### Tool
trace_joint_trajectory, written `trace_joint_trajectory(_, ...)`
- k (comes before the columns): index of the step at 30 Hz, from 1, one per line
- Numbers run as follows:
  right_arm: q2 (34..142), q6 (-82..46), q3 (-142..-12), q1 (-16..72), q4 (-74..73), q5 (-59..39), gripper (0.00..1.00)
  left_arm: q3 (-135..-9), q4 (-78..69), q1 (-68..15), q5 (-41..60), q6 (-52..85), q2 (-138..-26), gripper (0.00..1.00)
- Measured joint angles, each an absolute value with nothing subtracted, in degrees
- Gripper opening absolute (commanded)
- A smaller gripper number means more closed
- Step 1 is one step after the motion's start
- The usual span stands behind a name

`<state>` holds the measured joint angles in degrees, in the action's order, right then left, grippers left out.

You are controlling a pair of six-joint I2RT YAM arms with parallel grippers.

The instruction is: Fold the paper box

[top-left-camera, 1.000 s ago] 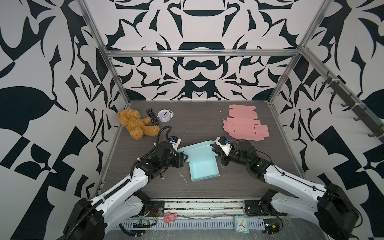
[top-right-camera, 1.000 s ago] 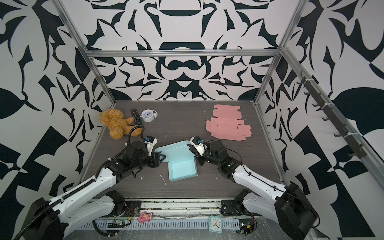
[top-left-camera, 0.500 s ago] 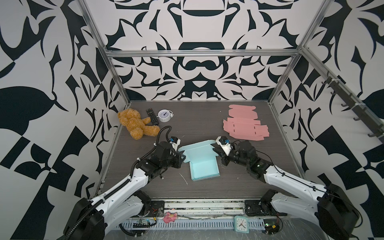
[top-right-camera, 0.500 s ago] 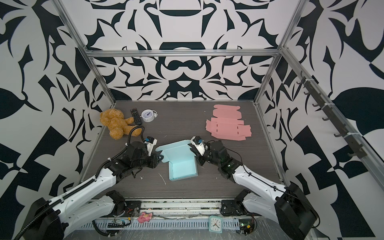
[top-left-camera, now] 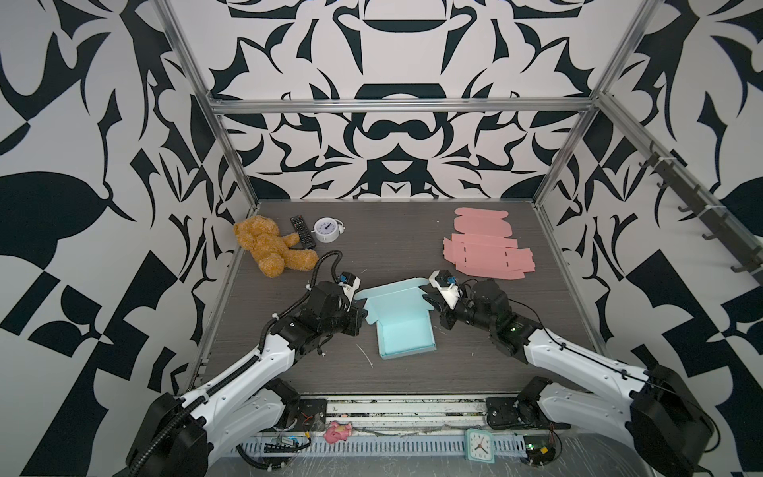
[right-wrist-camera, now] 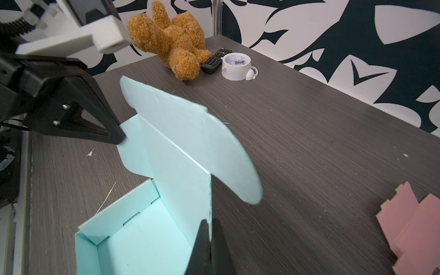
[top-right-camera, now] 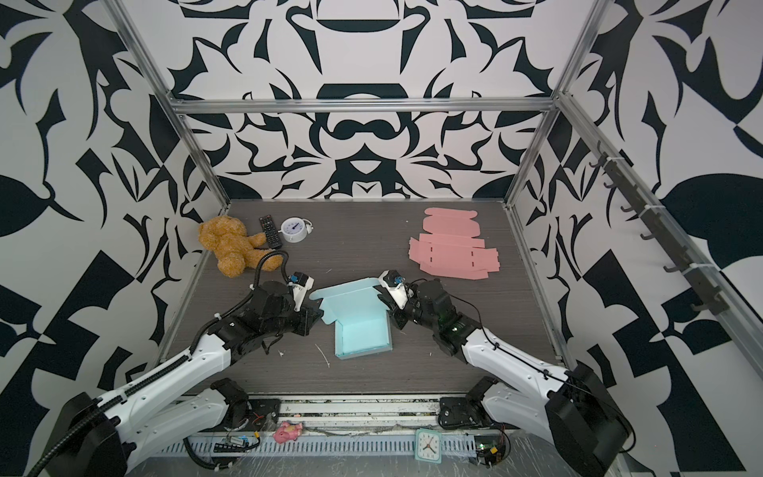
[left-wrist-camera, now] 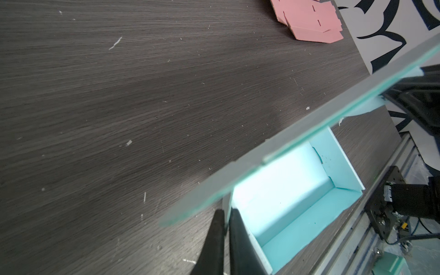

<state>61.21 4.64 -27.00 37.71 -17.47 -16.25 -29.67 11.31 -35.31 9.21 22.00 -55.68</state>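
Narrowed left gripper [top-left-camera: 361,316] from half open to a pinch on the left ear flap [top-left-camera: 366,295] of the light blue cardboard mailer box [top-left-camera: 405,335]; hardly shifted otherwise. Right gripper [top-left-camera: 430,309] clamped tight on the opposite edge of the lid [top-left-camera: 394,294]. Sits between both jaw pairs, tray open upward, long axis running left to right between the arms, hinged lid at the far end, leaning up. Swing both pinches together, forward and down over the tray; keep pull equal, tuck ear flaps inside the side walls, avoid dragging the tray.
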Motion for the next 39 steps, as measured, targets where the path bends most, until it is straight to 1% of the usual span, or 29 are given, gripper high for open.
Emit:
trace_joint_trajectory(8, 61.2, 4.4, -27.0, 37.7, -17.0, -16.3, 0.12, -29.7, 11.9, -35.3, 9.9, 21.0, -55.7, 0.07)
trace_joint_trajectory(13, 61.2, 4.4, -27.0, 37.7, -16.9, -16.3, 0.13, -29.8, 12.3, -35.3, 10.1, 20.6, -55.5, 0.06)
trace_joint_trajectory(19, 61.2, 4.7, -28.2, 37.7, -15.7, -16.5, 0.1, -29.9, 13.1, -35.3, 10.3, 19.8, -55.0, 0.05)
trace_joint_trajectory(30, 61.6, 4.8, -29.3, 37.7, -14.5, -16.5, 0.09, -31.0, 15.1, -35.3, 10.5, 19.2, -54.9, 0.05)
trace_joint_trajectory(35, 61.6, 5.0, -29.3, 37.7, -14.3, -16.4, 0.05, -31.5, 15.8, -35.3, 10.4, 19.0, -54.8, 0.05)
trace_joint_trajectory(39, 61.6, 4.9, -29.3, 37.7, -14.3, -16.4, 0.03, -31.8, 16.1, -35.3, 10.2, 19.0, -54.8, 0.05)
